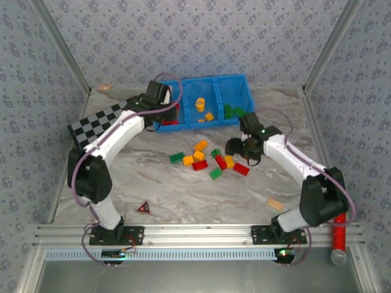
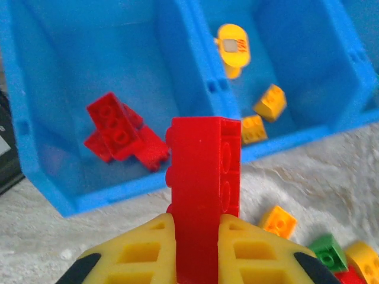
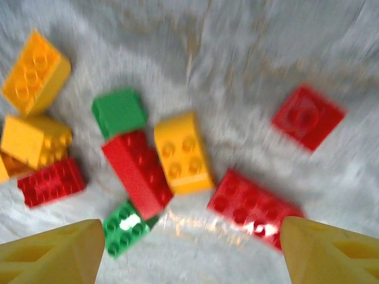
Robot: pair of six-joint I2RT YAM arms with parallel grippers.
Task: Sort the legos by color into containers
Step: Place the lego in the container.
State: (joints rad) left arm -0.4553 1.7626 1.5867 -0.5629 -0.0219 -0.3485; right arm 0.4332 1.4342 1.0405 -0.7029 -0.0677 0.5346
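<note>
Left gripper [image 2: 198,228] clamps a red brick [image 2: 204,171]; right gripper [image 3: 190,239] gapes wide.
The brick is held in the air over the tray's left compartment, where red bricks [image 2: 118,130] lie; yellow ones [image 2: 269,102] lie in the middle; the right gripper hangs over loose legos [image 3: 183,151] on the table [image 3: 237,59].

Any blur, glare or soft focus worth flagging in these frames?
Right wrist: motion blur smears the bricks, glare on the lower green brick by the right fingers. Left wrist: gripped red brick sharp, blue tray slightly soft. Top external: sharp, evenly lit.
</note>
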